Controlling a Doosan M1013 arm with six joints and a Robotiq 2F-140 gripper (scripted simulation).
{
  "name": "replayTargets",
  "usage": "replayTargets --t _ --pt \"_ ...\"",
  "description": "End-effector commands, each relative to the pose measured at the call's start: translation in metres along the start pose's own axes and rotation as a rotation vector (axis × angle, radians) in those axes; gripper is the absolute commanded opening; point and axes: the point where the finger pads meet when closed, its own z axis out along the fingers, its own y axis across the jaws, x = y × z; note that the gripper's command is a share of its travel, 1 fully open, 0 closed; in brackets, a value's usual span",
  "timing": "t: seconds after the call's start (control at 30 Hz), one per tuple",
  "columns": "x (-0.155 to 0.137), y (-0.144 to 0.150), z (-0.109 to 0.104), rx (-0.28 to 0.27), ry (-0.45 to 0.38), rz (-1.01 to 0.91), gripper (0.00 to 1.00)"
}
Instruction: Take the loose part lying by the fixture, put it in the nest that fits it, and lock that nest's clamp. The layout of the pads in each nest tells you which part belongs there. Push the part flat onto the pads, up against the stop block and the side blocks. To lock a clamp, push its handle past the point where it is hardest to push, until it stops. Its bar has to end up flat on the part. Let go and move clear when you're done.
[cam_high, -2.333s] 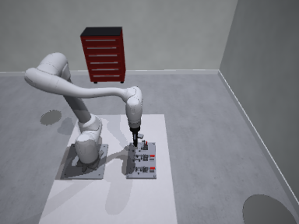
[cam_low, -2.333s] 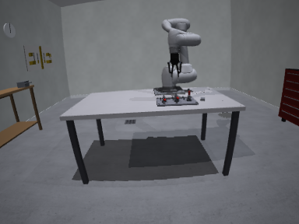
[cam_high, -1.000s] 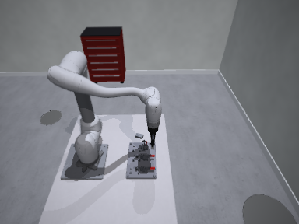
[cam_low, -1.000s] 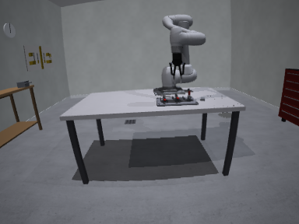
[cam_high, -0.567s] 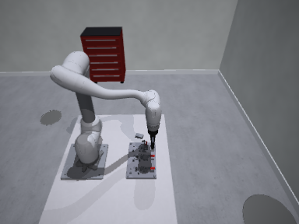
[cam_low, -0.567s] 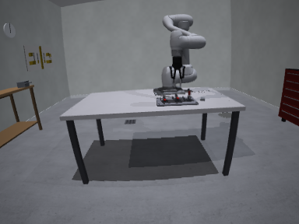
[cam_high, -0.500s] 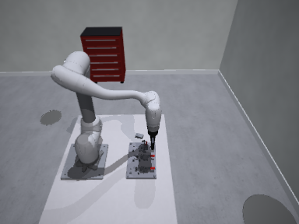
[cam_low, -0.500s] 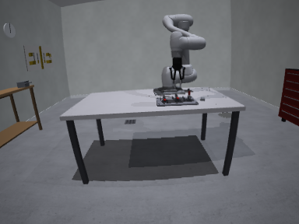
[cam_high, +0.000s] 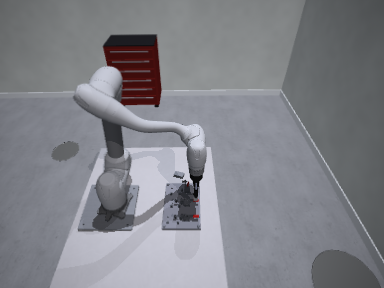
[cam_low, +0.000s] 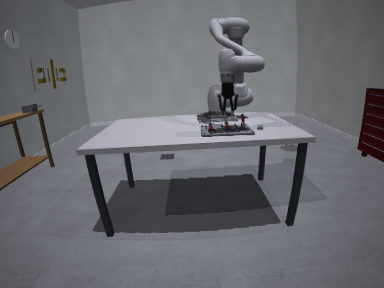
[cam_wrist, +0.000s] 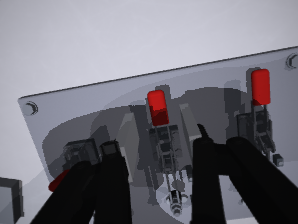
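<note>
the end effector (cam_wrist: 160, 195), partly closed and gripping nothing, hangs over the fixture (cam_high: 181, 213). the loose part (cam_high: 178, 174) lies on the surface beside it, so it should go down to the middle clamp's red handle first.

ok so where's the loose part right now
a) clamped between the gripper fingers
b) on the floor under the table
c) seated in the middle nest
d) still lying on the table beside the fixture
d: the small grey loose part lies on the table just off the fixture plate, while the gripper hangs over the fixture with nothing between its fingers.
</note>
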Motion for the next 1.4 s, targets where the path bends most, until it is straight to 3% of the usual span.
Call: replayTargets --t 0.0,1.0,1.37 --pt "0.0 0.0 0.007 0.0 0.0 0.0 0.35" --pt "0.0 0.0 0.016 0.0 0.0 0.0 0.35" --pt "0.0 0.0 0.039 0.0 0.0 0.0 0.35"
